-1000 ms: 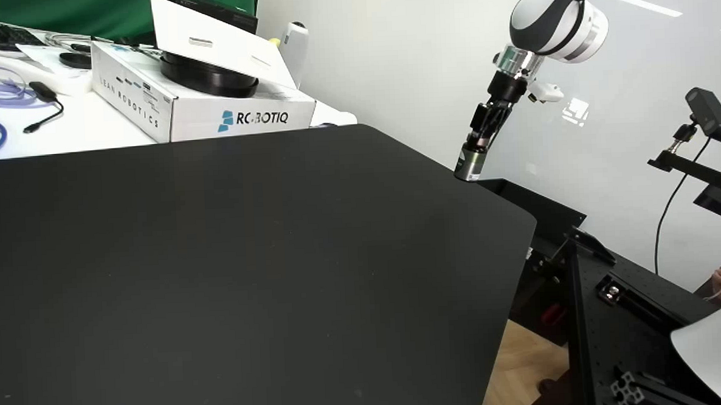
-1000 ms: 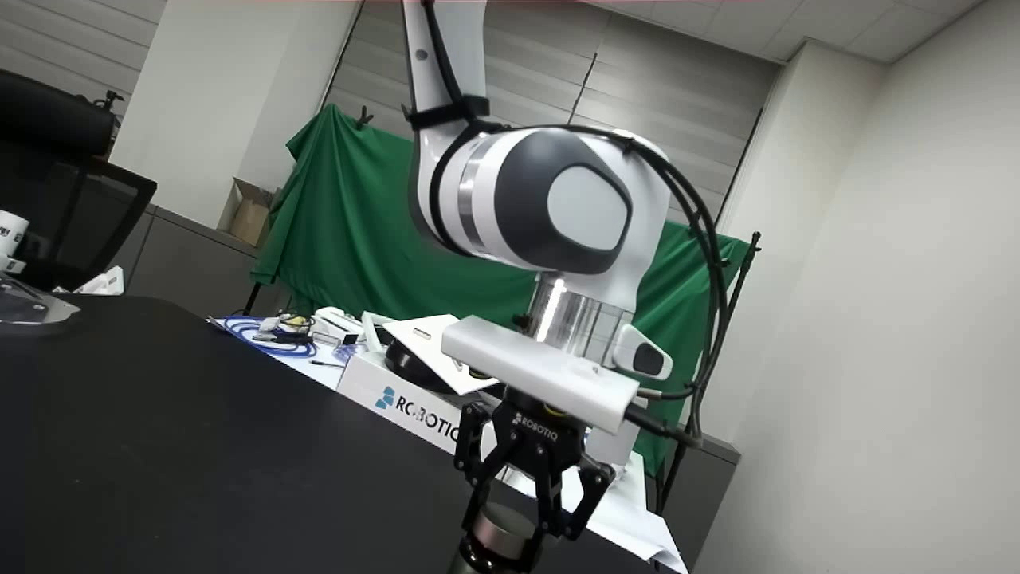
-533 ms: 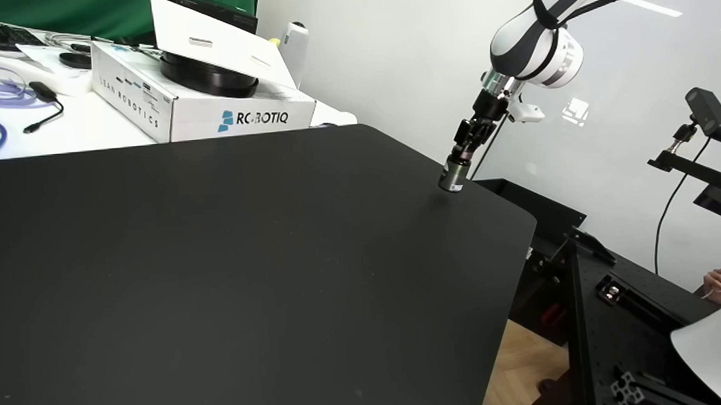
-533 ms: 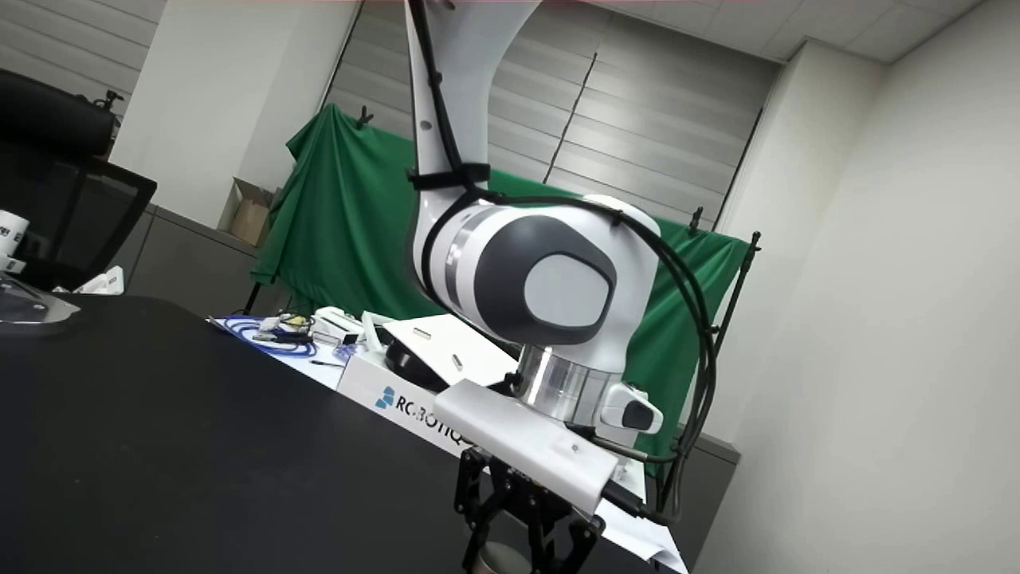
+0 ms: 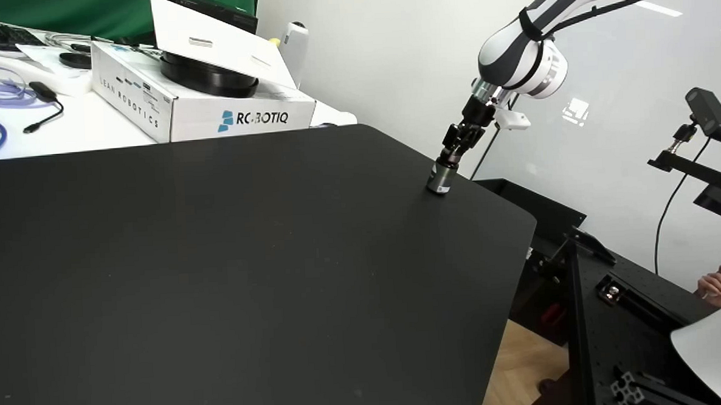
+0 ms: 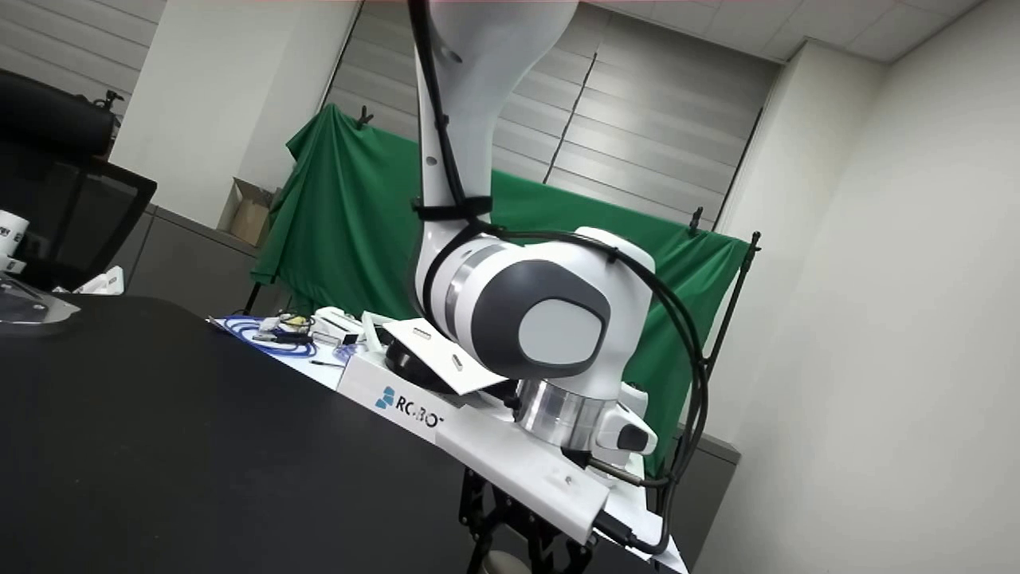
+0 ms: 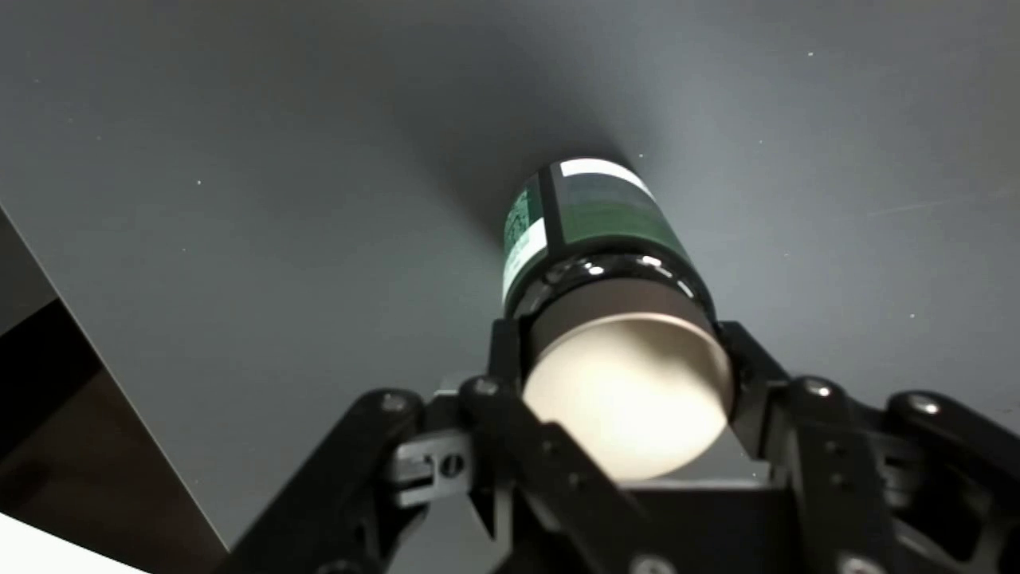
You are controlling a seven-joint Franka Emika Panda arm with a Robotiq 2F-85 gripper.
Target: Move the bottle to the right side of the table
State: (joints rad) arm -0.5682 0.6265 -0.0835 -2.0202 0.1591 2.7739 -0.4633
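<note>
The bottle (image 5: 441,179) is small and dark with a pale flat cap. In the wrist view the bottle (image 7: 610,215) shows a green and white label, with its cap between the fingers. In an exterior view only part of its cap (image 6: 504,563) shows at the bottom edge. My gripper (image 7: 621,351) is shut on the cap end; it also shows in both exterior views (image 5: 450,157) (image 6: 522,554). The bottle leans slightly, at or just above the black table (image 5: 247,262), near its right edge in that view. I cannot tell whether its base touches.
A white Robotiq box (image 5: 241,113) with a black round part and a tilted white panel stands on a white surface (image 5: 114,137) behind the table. The table's edge (image 7: 111,375) and a drop beyond it show in the wrist view. A camera on a bracket (image 5: 711,114) stands beyond the edge.
The arm has moved down and, in an exterior view, somewhat left, carrying the bottle from above the table's edge to at or just above its top. The grip has not visibly changed.
</note>
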